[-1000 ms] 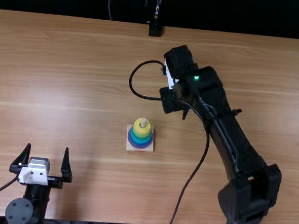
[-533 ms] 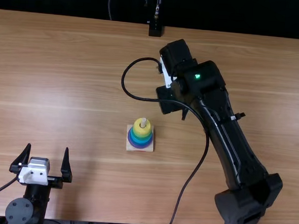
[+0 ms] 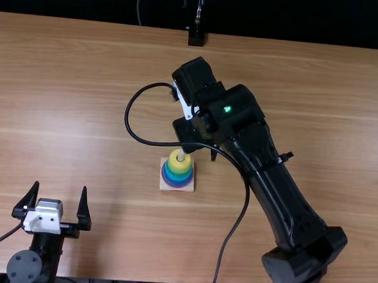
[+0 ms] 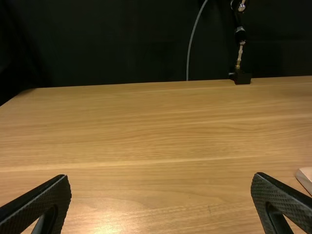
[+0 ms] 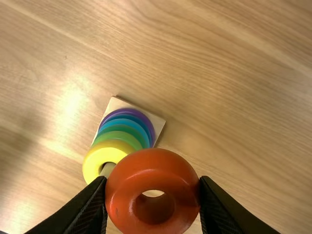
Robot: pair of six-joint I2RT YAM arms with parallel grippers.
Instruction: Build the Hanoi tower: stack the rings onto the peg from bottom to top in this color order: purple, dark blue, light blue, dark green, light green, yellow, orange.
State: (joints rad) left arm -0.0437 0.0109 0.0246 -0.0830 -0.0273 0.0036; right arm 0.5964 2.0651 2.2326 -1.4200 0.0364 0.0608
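The left pincer gapes wide while the right pincer is clamped.

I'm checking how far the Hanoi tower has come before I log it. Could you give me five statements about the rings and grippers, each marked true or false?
1. The right gripper holds the orange ring. True.
2. The yellow ring is the top ring on the peg. True.
3. The orange ring is already on the peg. False: it is between the right gripper's fingers.
4. The purple ring is the lowest ring in the stack. True.
5. The left gripper has its fingers closed on a ring. False: its fingers are wide apart with nothing between them.
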